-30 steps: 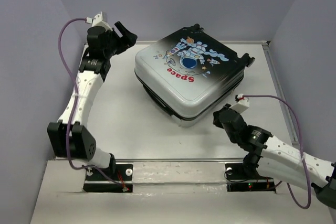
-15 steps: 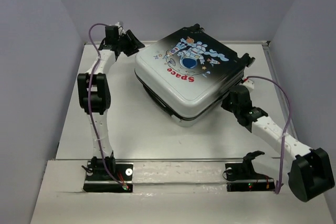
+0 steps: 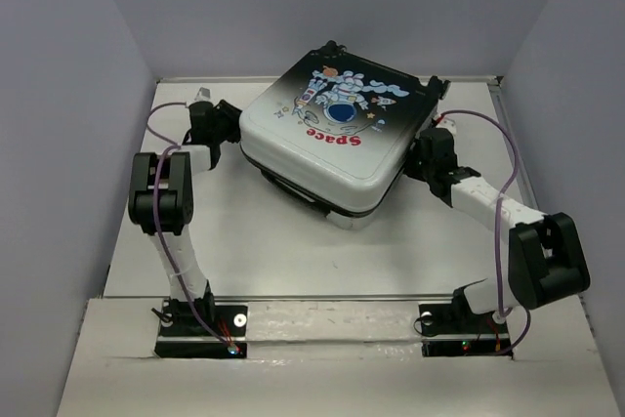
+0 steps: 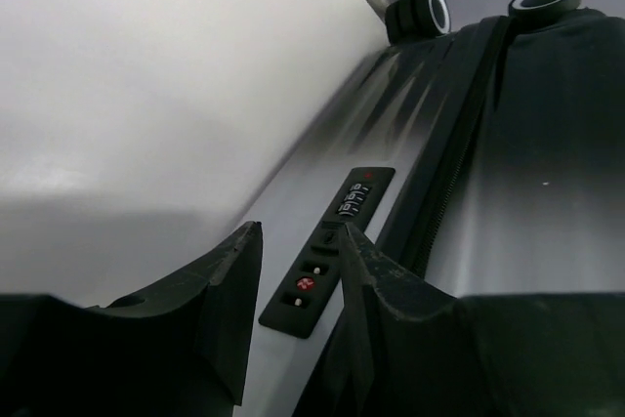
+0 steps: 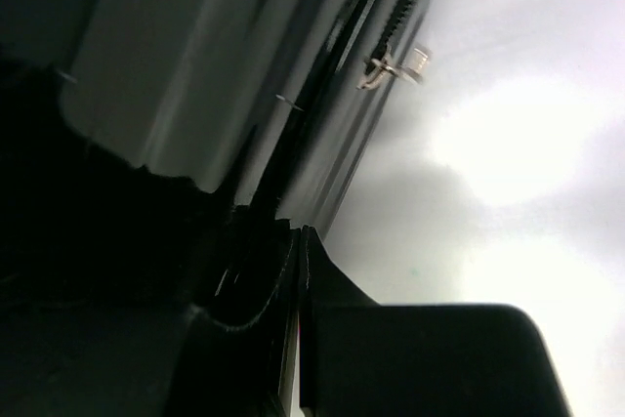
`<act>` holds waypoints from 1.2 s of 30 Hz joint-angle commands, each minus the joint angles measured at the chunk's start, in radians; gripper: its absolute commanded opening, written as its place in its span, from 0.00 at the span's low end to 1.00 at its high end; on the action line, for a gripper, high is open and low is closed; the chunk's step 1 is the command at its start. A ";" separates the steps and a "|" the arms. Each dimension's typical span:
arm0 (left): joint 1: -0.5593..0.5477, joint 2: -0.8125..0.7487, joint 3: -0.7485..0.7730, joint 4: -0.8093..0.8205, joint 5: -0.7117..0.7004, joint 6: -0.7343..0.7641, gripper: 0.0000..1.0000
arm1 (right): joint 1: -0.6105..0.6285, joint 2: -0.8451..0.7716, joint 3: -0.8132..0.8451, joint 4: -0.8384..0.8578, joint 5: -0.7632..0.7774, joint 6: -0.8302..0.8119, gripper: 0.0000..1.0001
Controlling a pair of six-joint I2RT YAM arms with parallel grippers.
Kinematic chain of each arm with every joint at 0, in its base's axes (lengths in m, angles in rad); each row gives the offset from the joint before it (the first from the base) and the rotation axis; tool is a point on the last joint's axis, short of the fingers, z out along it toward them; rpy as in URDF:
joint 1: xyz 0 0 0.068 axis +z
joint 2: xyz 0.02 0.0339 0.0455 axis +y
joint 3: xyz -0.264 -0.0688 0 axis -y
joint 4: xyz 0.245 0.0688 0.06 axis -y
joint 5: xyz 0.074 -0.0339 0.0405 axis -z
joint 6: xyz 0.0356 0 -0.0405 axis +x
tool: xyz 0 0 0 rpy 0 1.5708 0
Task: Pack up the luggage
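The luggage (image 3: 332, 144) lies flat and closed at the back middle of the table, astronaut and red "Space" print facing up. My left gripper (image 3: 227, 129) is low at its left side. In the left wrist view it (image 4: 298, 241) is open, with the shell's combination lock panel (image 4: 354, 200) just beyond the two fingers (image 4: 229, 310) and the shell (image 4: 527, 192) to the right. My right gripper (image 3: 422, 155) is at the right side of the luggage. In the right wrist view it (image 5: 299, 233) is shut, its tips against the zip seam of the shell (image 5: 176, 75).
The white table (image 3: 244, 241) has raised edges at the back and sides, with lilac walls around it. Two black wheels (image 4: 420, 12) stick out at the far end of the luggage. A metal zip pull (image 5: 395, 65) hangs from the seam ahead of the right gripper.
Both arms have swung in to the luggage's sides: the left gripper down from the back left corner, the right gripper up from the front right. The luggage has shifted back and left.
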 commanded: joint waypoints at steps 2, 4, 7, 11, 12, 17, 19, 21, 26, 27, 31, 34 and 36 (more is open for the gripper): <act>-0.082 -0.215 -0.351 0.228 0.004 -0.054 0.47 | 0.067 0.073 0.177 0.308 -0.395 -0.044 0.07; -0.087 -0.321 -0.500 0.266 -0.025 -0.065 0.47 | 0.067 0.106 0.216 0.297 -0.442 -0.024 0.07; -0.098 -0.475 -0.664 0.293 -0.076 -0.048 0.47 | 0.067 0.177 0.335 0.210 -0.504 -0.007 0.13; -0.104 -0.699 -0.807 0.250 -0.134 -0.031 0.48 | 0.067 0.234 0.458 0.119 -0.516 -0.016 0.21; -0.104 -0.750 -0.821 0.222 -0.141 -0.025 0.49 | 0.067 0.238 0.482 0.098 -0.506 -0.024 0.22; -0.104 -1.141 -0.796 -0.074 -0.257 0.061 0.58 | 0.067 0.232 0.604 -0.077 -0.454 -0.074 0.49; -0.104 -1.295 -0.735 -0.230 -0.304 0.114 0.76 | 0.067 0.219 0.634 -0.186 -0.385 -0.110 0.57; -0.099 -1.371 -0.654 -0.409 -0.383 0.213 0.88 | 0.067 0.179 0.659 -0.278 -0.299 -0.133 0.56; -0.096 -1.410 -0.422 -0.656 -0.385 0.343 0.89 | 0.020 0.024 0.576 -0.324 -0.187 -0.165 0.34; -0.096 -1.418 -0.413 -0.674 -0.380 0.352 0.89 | 0.020 -0.007 0.555 -0.331 -0.180 -0.168 0.31; -0.096 -1.510 -0.486 -0.711 -0.242 0.360 0.79 | 0.020 -0.276 0.293 -0.283 -0.293 -0.147 0.07; -0.096 -1.604 -0.558 -0.749 -0.159 0.352 0.61 | 0.069 -0.445 0.042 -0.165 -0.418 -0.116 0.07; -0.098 -1.673 -0.577 -0.792 -0.098 0.346 0.43 | 0.118 -0.594 -0.061 -0.121 -0.427 -0.105 0.07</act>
